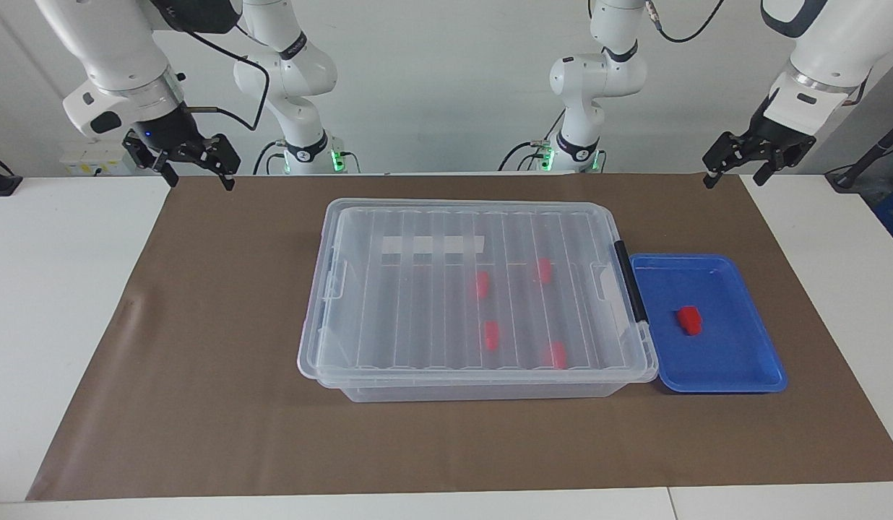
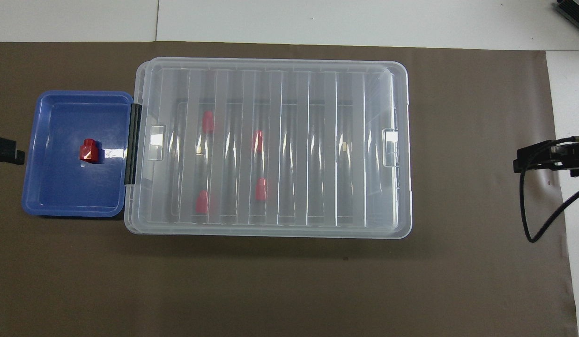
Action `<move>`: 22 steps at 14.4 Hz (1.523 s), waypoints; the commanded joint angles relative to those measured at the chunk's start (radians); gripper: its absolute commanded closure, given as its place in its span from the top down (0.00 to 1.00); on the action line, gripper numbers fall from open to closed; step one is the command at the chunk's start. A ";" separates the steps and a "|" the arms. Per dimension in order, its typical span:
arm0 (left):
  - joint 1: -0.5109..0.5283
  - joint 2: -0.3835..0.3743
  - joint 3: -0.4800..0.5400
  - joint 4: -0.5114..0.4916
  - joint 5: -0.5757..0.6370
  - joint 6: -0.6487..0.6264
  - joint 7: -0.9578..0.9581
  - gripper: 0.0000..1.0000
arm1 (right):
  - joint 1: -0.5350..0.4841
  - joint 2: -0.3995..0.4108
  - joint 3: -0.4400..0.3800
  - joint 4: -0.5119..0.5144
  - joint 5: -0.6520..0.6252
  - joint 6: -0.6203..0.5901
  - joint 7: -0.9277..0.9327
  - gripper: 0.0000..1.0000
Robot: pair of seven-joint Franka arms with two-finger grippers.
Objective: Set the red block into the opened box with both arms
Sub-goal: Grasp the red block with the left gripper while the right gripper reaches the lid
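the box (image 1: 475, 289) sits in the middle of the table (image 1: 71, 289) on the brown mat (image 1: 201, 361) with its ribbed lid (image 2: 270, 145) on, so the step in hand looks like getting that lid off before anything goes in. the red block (image 1: 690, 320) to be moved lies in the blue tray (image 1: 735, 375), which touches the box at the black handle bar (image 1: 629, 282), toward the left arm's end of the table; four more red blocks show through the lid inside the box. the left gripper (image 1: 735, 173) hangs over the mat's corner at the robots' edge by that end, its jaws wide and holding nothing; the right gripper (image 1: 193, 166) hangs over the other corner of that edge, its jaws also wide and holding nothing. done well, one arm would lift the lid evenly by its rim and keep it clear while the left arm takes the block squarely across its narrow sides. the facing view shows both arms' height above the table; the overhead view shows only the grippers' tips, but gives the block's spot in the tray plainly.
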 commanded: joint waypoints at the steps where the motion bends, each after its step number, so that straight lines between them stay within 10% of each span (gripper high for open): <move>1: -0.015 -0.027 0.005 -0.026 0.019 0.009 -0.016 1.00 | -0.014 -0.012 0.006 -0.025 0.005 0.019 -0.018 1.00; 17: -0.014 -0.033 0.005 -0.051 0.019 0.039 -0.011 1.00 | 0.149 0.089 0.014 -0.120 0.043 0.326 0.014 1.00; 22: -0.003 -0.110 0.005 -0.236 0.017 0.231 -0.017 1.00 | 0.202 0.159 0.014 -0.172 0.060 0.474 0.086 1.00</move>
